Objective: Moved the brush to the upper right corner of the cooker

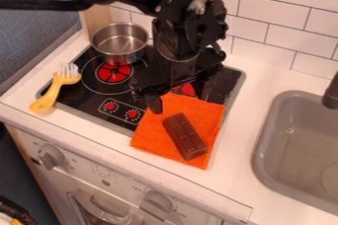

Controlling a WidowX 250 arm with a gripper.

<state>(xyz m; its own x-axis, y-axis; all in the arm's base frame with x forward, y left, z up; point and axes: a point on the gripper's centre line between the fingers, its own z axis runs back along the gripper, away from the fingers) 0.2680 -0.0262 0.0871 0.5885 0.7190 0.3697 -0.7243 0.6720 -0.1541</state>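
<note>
While the black two-finger end effector (182, 96) hangs over the black glass cooktop (74, 96), its fingers stand spread, with nothing pinched between them. Small print and a pale line drawing mark the white oven front (125, 188) near the knobs, and plain white symbols ring the red control dots (133, 114). Well apart from the end effector, toward the view's left, lies the yellow-handled brush with white bristles (57, 87); its head rests on the cooktop's left edge and its handle reaches onto the white counter (241, 184). Behind them, a shiny steel pot (119, 43) sits on the cooktop. Below the fingers, an orange cloth (153, 132) carries a brown, segmented chocolate-like bar (186, 137). The arm hides part of the cooktop and of the right-hand red burner disc (188, 89); the grey sink (263, 142) and its dark tap (331, 93) are cut off at the right edge. Whether a fingertip touches the cloth is hard to tell.
</note>
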